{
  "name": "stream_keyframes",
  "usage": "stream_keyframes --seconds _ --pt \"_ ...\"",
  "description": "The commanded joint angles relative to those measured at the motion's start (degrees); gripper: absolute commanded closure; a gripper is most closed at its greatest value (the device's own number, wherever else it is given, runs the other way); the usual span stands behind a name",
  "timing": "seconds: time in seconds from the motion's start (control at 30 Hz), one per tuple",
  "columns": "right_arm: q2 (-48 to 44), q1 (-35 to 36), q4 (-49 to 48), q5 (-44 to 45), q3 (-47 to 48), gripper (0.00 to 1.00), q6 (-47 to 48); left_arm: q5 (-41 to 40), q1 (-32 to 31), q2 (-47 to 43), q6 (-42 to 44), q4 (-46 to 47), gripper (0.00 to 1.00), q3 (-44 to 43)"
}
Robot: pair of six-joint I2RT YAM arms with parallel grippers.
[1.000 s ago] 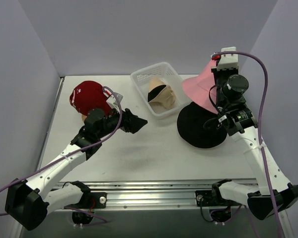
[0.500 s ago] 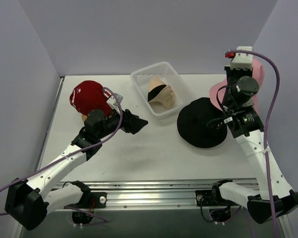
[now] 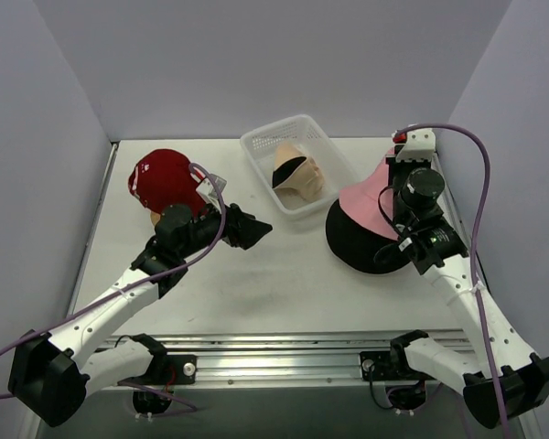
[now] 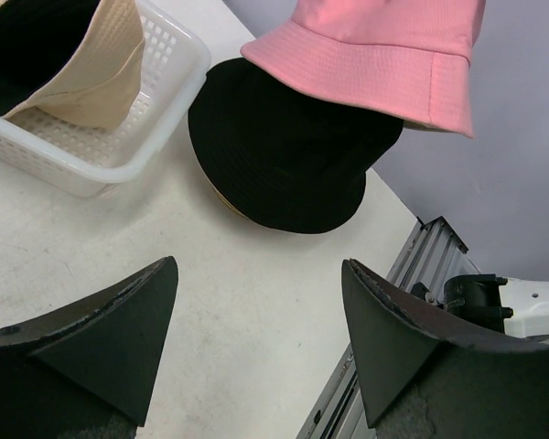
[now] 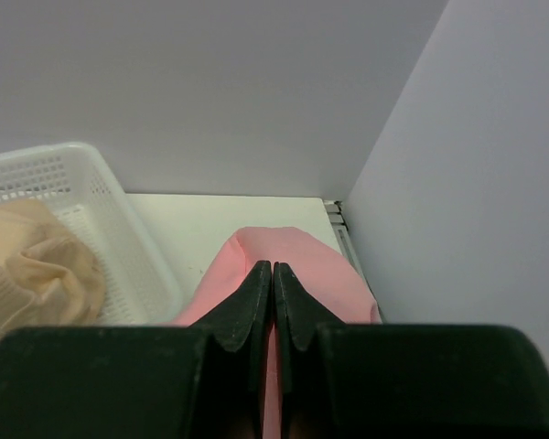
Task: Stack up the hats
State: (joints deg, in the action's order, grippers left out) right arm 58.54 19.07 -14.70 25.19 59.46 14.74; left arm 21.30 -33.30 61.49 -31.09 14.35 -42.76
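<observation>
From above, your right arm [image 3: 439, 251] carries the pink bucket hat [image 3: 364, 203] over the black bucket hat [image 3: 361, 251], which lies on the right side of the desk [image 3: 284, 283]. The pink one covers only the black hat's far right part, so I judge the step to be setting it down on top. Bring it left and nearer first, until crown sits over crown. The left fingers [image 3: 245, 225] are spread and hold nothing, above the desk between the red cap [image 3: 160, 178] at far left and the white mesh basket [image 3: 274, 126], where the tan bucket hat [image 3: 297, 174] lies.

The left wrist view gives you the best check on height. The pink hat hangs crown up, brim down, over the far right part of the black hat. Lower it straight down once centred. A sideways drag would likely shove the soft black hat or fold its brim.

In the right wrist view, the right fingers [image 5: 256, 302] are pressed together, pinching a fold of pink fabric, with the basket on the left. Let go only when the brim rests all round, then lift straight up so the cloth does not follow.
</observation>
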Motion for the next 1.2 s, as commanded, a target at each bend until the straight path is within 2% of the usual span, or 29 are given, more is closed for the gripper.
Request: stream_keyframes --seconds 0.0,0.1,0.27,0.37,0.5,0.53,0.63,0.73,0.83,1.0,1.1,1.17 --pt "-2.5 1.2 -2.5 -1.7 1.6 1.0 -1.6 -0.4 -0.2 -1.0 1.0 2.2 0.19 -0.3" --pt "-2.0 3.4 1.2 -1.0 2.4 1.0 -1.9 -0.4 -0.2 -0.4 1.0 2.2 0.19 -0.5" --pt "-4.1 8.4 4.2 0.7 -3.0 1.0 -6.1 0.1 -0.2 2.0 0.1 2.5 0.19 -1.3" --pt "-3.6 9.0 8.0 -0.1 -4.4 0.95 -10.8 1.1 -0.3 4.1 -0.6 3.0 0.19 -2.6" --pt "-6.2 9.1 13.1 0.9 -4.3 0.81 -19.2 2.0 -0.8 6.4 -2.1 3.8 0.19 -4.1" --pt "-7.5 9.0 13.0 0.5 -4.3 0.71 -21.1 2.1 -1.3 7.1 -2.3 5.0 0.19 -4.3" --pt "-11.5 8.9 12.3 -3.8 -3.3 0.56 -27.5 2.1 -2.2 10.1 -2.7 6.8 0.19 -5.0" --pt "-11.5 8.7 13.9 -7.0 0.8 0.44 -32.3 2.8 -3.6 14.5 -3.8 9.8 0.19 -6.3" --pt "-8.3 8.5 19.9 -5.6 6.6 0.42 -36.0 4.4 -4.8 19.5 -5.5 13.8 0.19 -8.5" --pt "-6.5 4.3 23.5 -0.2 10.7 0.4 -40.0 7.5 -6.1 28.8 -8.4 19.5 0.19 -14.0" --pt "-4.4 -3.5 24.5 -5.1 13.5 0.4 -41.3 9.5 -6.4 33.8 -9.2 22.0 0.19 -18.0" --pt "-2.0 -8.1 24.5 -14.6 15.7 0.4 -42.0 10.0 -6.5 36.6 -9.4 23.0 0.19 -19.9"
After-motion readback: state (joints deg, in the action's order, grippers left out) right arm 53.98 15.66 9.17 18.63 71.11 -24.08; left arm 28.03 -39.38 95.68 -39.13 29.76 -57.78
